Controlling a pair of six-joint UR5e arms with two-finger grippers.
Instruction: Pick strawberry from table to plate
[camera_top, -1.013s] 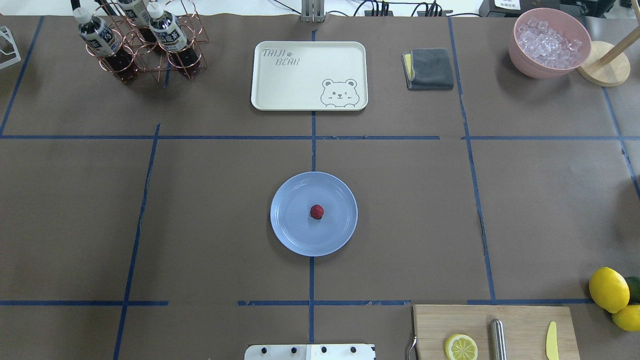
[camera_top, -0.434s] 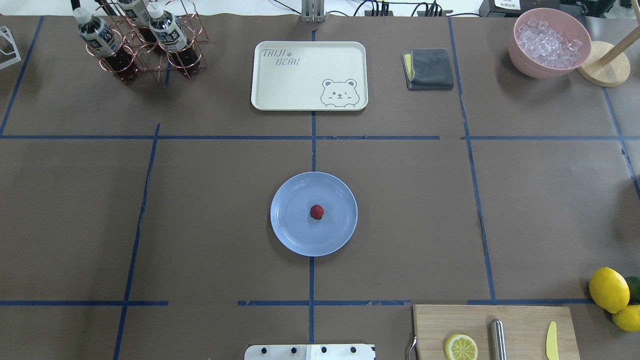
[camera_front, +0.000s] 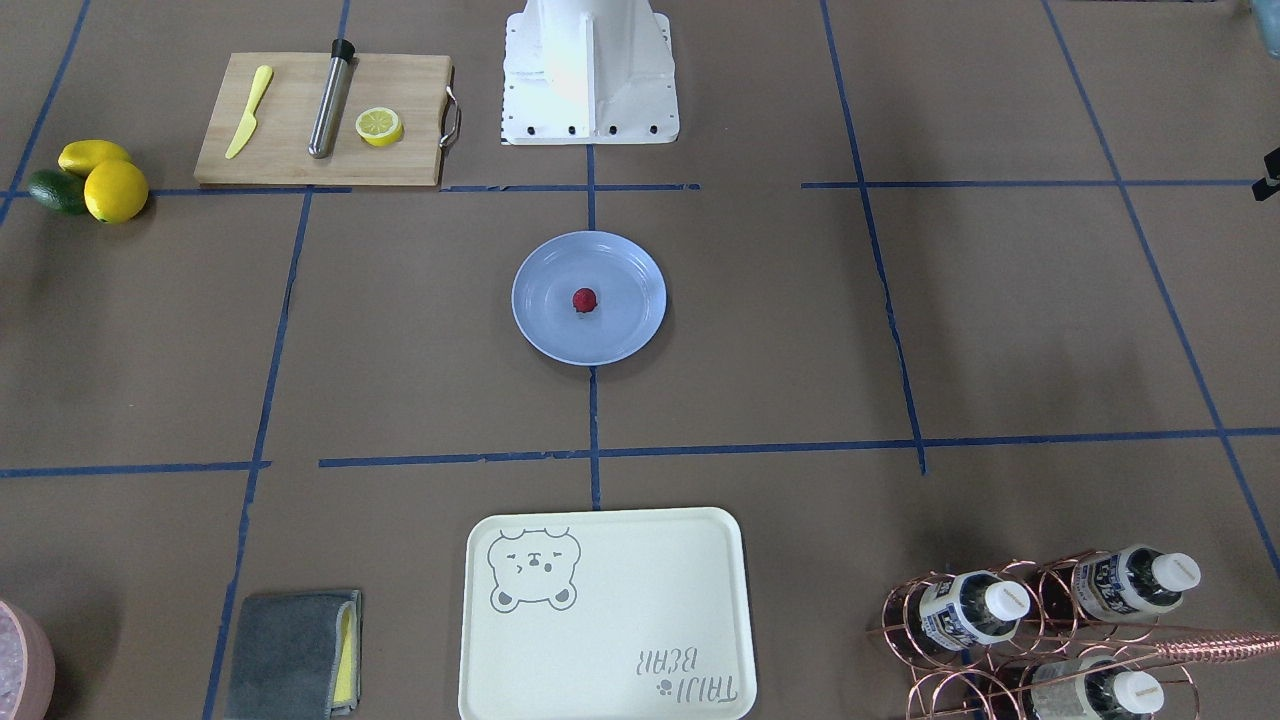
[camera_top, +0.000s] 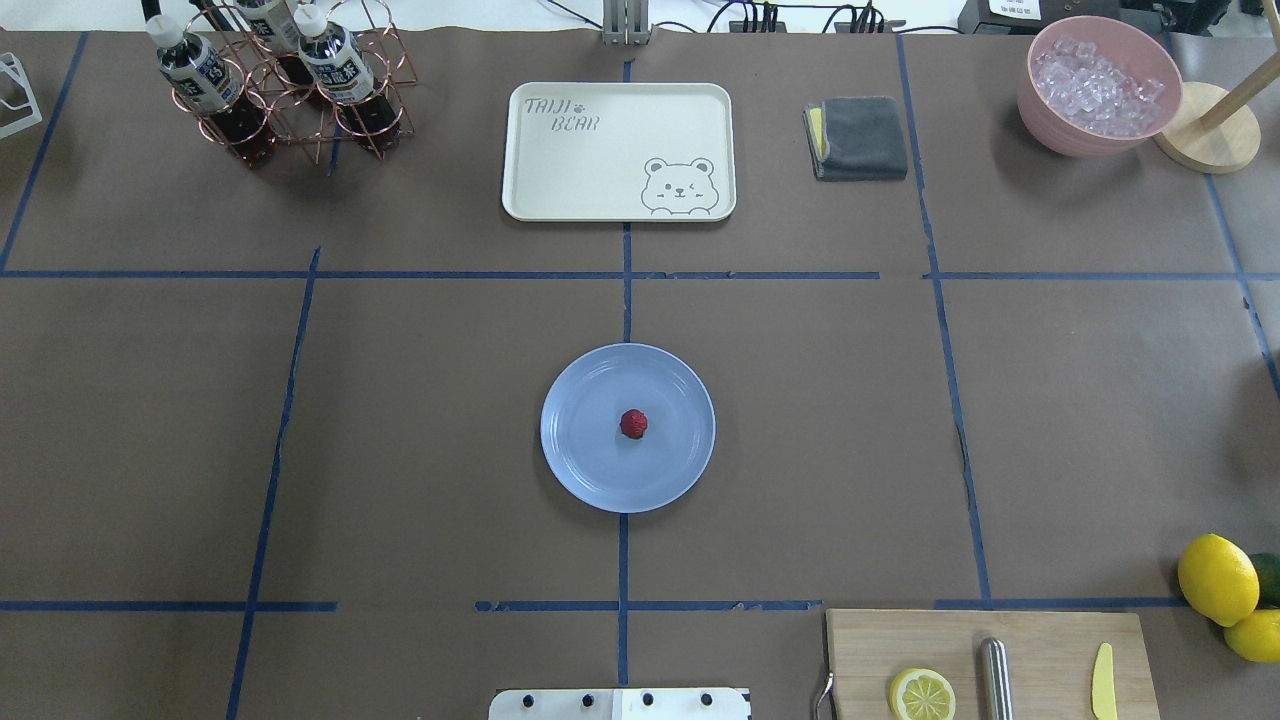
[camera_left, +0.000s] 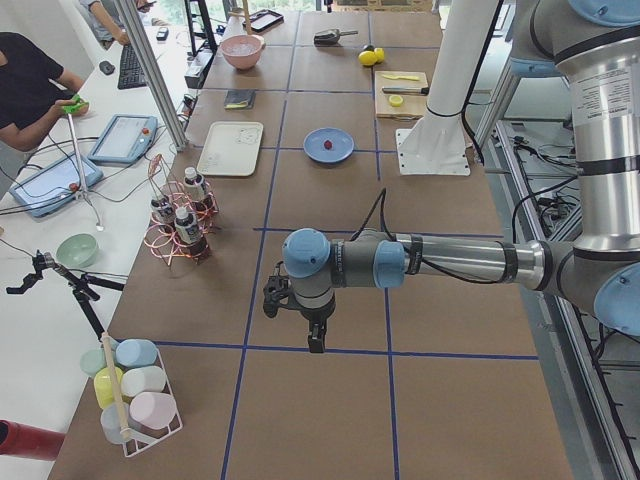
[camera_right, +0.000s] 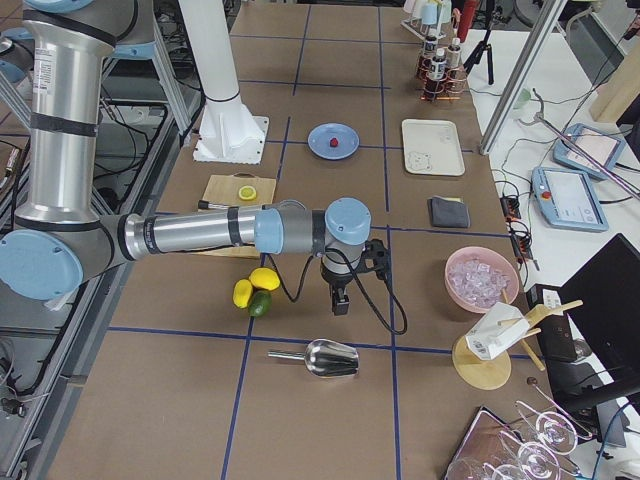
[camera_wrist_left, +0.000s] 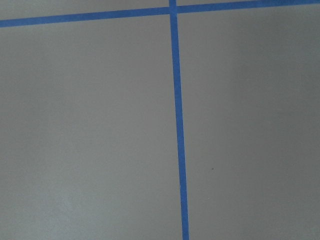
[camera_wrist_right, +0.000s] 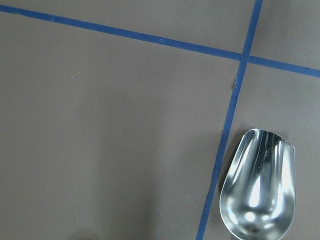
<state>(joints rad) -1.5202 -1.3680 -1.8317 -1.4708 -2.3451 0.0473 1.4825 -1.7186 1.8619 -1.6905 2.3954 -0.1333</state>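
The small dark-red strawberry (camera_top: 633, 424) (camera_front: 584, 299) lies near the middle of the round blue-grey plate (camera_top: 590, 465) (camera_front: 625, 275), which rests on the brown taped table (camera_top: 430, 400). Both arms are out of the overhead view, and only parts of the left one show at the front view's right edge. In the exterior left view the left gripper (camera_left: 315, 340) hangs over bare table, far from the plate (camera_left: 343, 143). The right gripper (camera_right: 340, 303) in the exterior right view hangs near the lemons, well away from the plate (camera_right: 348, 133). I cannot tell whether either gripper is open or shut. The wrist views show only table, tape and a metal scoop.
A cream bear-print tray (camera_top: 618, 150), a grey cloth (camera_top: 860, 137), a bottle rack (camera_top: 280, 80) and a pink bowl of ice (camera_top: 1098, 85) line the far side. A cutting board (camera_top: 990, 665) and lemons (camera_top: 1218, 578) sit near right. A metal scoop (camera_wrist_right: 260, 187) lies below the right wrist.
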